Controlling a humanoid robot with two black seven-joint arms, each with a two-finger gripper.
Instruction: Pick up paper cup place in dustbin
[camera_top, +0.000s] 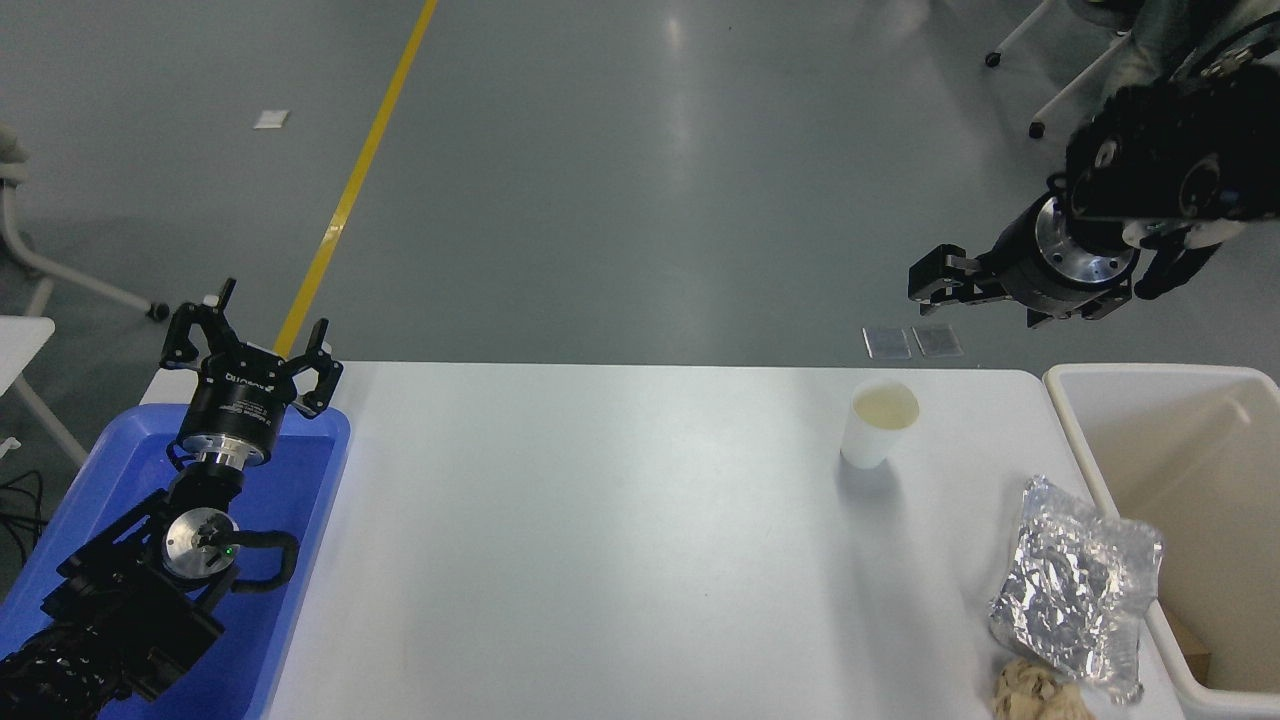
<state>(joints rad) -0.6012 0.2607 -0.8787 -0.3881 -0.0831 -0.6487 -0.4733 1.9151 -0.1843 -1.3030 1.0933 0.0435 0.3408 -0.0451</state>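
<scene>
The paper cup (878, 425) stands upright on the white table (600, 520), right of the middle near the far edge; it is white with a cream inside. The dustbin (1072, 415), cream-white with a beige inside, stands at the table's right end. My right gripper (940, 285) hangs in the air beyond the table's far edge, above and a little right of the cup. Its fingers point mostly down; it is open and empty. My left gripper (250, 335) is parked open over the blue tray at the lower left.
A crumpled silver foil bag (1075, 585) lies against the dustbin's left wall at the front right. A crumpled brown paper ball (1035, 695) lies just in front of it. A blue tray (305, 500) takes up the table's left end.
</scene>
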